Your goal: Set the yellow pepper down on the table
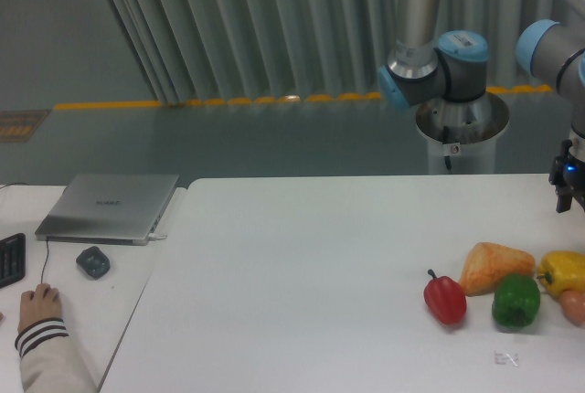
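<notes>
The yellow pepper (563,270) rests on the white table (311,256) at the far right, touching the green pepper (515,301) and the tan egg (574,305). My gripper (567,194) hangs well above the yellow pepper at the frame's right edge, apart from it. It holds nothing and appears open. Only one dark finger (559,196) shows; the rest is cut off by the edge.
An orange-yellow bread-like lump (494,267) and a red pepper (444,298) lie left of the yellow pepper. On the narrower desk at left are a laptop (110,207), a mouse (91,260) and a person's hand (37,306). The arm's base (462,128) stands behind the table.
</notes>
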Available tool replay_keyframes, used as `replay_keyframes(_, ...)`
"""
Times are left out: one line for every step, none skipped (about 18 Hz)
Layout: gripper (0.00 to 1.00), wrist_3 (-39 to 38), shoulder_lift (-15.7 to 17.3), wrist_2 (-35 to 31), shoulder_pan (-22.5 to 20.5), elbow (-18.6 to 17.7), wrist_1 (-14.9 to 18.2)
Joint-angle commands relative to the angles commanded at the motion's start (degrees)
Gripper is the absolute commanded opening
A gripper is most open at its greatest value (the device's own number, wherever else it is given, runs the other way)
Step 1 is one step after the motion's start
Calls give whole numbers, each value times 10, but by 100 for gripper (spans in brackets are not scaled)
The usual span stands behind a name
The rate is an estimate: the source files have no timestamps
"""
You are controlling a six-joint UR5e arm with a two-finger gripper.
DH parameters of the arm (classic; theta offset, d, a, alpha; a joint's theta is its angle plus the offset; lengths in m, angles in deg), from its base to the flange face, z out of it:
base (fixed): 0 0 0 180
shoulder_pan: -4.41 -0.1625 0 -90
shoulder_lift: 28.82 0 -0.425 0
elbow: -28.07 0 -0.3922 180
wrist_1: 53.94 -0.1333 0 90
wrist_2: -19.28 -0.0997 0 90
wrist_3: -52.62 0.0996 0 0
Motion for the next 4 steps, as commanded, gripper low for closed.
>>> replay_keyframes(100,0,0,0,0,-1,0)
replay_keyframes(100,0,0,-1,0,-1,0)
replay_keyframes(100,1,0,-2,0,-2,0)
replay_keyframes(100,1,1,-2,0,-3,0)
